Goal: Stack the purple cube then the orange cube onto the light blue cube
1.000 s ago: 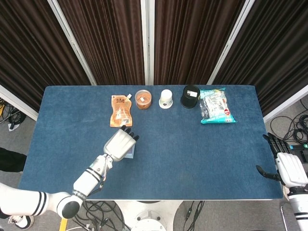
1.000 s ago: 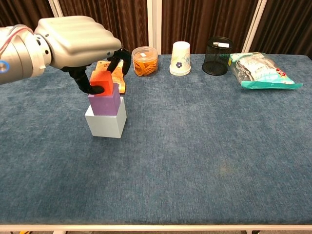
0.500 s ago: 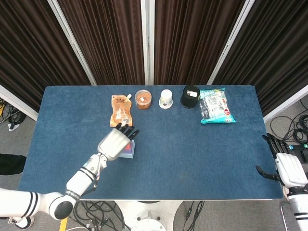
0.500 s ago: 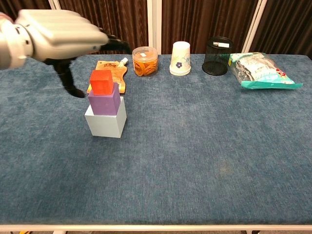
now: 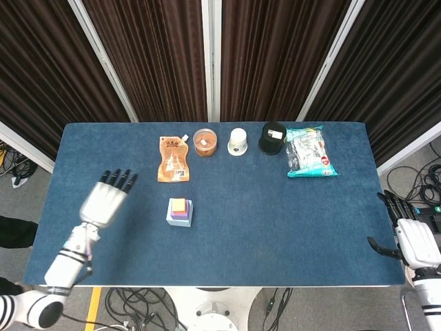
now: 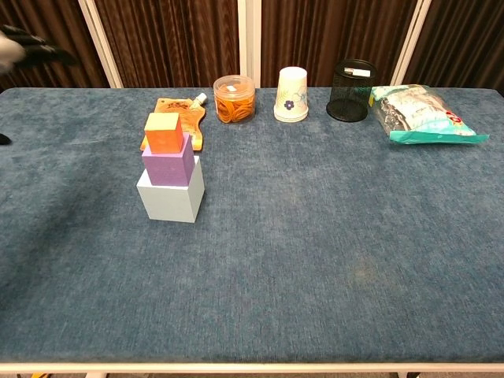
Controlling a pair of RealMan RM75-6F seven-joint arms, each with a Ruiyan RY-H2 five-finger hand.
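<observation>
The orange cube [image 6: 163, 132] sits on the purple cube [image 6: 168, 164], which sits on the light blue cube [image 6: 170, 198]. From the head view the stack [image 5: 180, 211] stands left of the table's middle. My left hand [image 5: 105, 201] hovers well to the left of the stack, fingers spread, holding nothing; only its fingertips [image 6: 27, 46] show at the chest view's left edge. My right hand [image 5: 415, 241] rests off the table's right edge, fingers apart and empty.
Along the far edge stand an orange pouch [image 5: 173, 160], a jar of orange snacks [image 5: 204, 142], a white paper cup [image 5: 238, 141], a black mesh cup [image 5: 272, 138] and a teal snack bag [image 5: 309, 152]. The blue table [image 5: 275, 221] ends near the right hand.
My left hand let go of the orange cube and drew away to the left, leaving the stack of three standing. The right hand has not moved.
</observation>
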